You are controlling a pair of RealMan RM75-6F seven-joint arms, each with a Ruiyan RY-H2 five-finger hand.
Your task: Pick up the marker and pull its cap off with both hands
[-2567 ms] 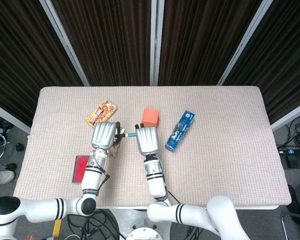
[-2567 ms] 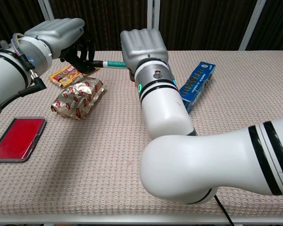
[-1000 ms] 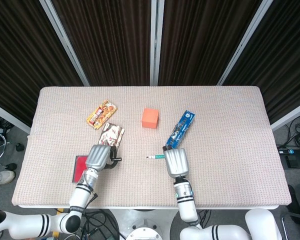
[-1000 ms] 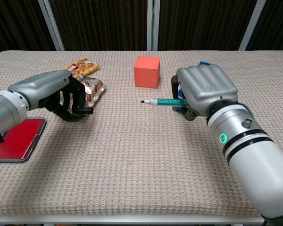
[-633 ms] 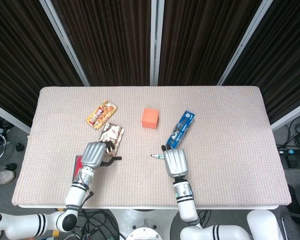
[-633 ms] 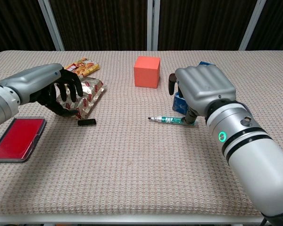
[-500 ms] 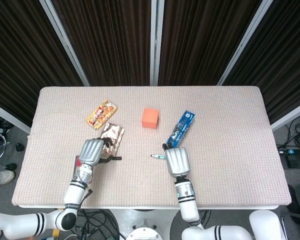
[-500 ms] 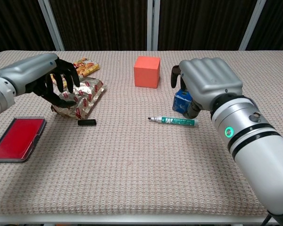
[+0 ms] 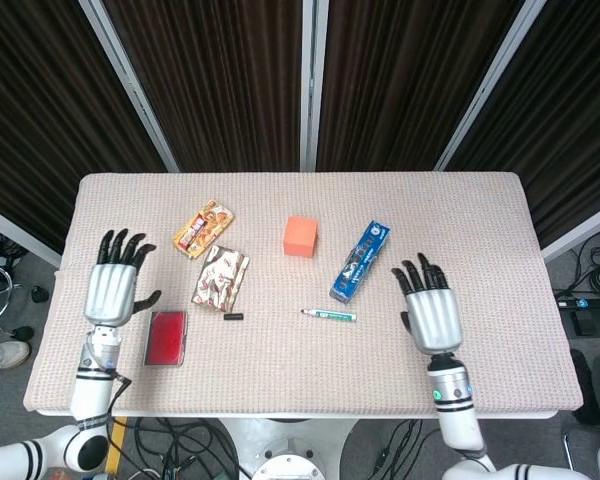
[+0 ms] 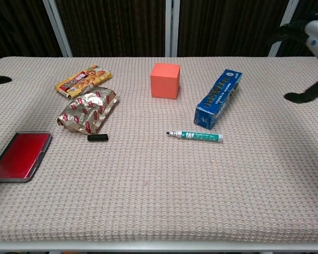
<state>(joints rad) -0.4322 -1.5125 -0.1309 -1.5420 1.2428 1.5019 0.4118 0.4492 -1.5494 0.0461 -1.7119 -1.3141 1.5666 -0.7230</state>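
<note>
The green marker (image 9: 330,315) (image 10: 195,136) lies flat on the table with its tip bare, pointing left. Its black cap (image 9: 234,316) (image 10: 97,137) lies apart from it to the left, beside a foil snack pack. My left hand (image 9: 115,282) hovers at the table's left edge, fingers spread, holding nothing. My right hand (image 9: 431,309) is over the right side, fingers spread and holding nothing; the chest view shows only its edge (image 10: 310,47) at the frame's right border.
An orange cube (image 9: 300,235), a blue box (image 9: 361,260), a foil snack pack (image 9: 221,276), an orange snack bar (image 9: 203,228) and a red flat case (image 9: 166,337) lie on the beige cloth-covered table (image 9: 500,240).
The hands pulled marker and cap apart, set both on the table, then opened. Both hands have since drawn away to the sides, the left leftward and the right rightward.
</note>
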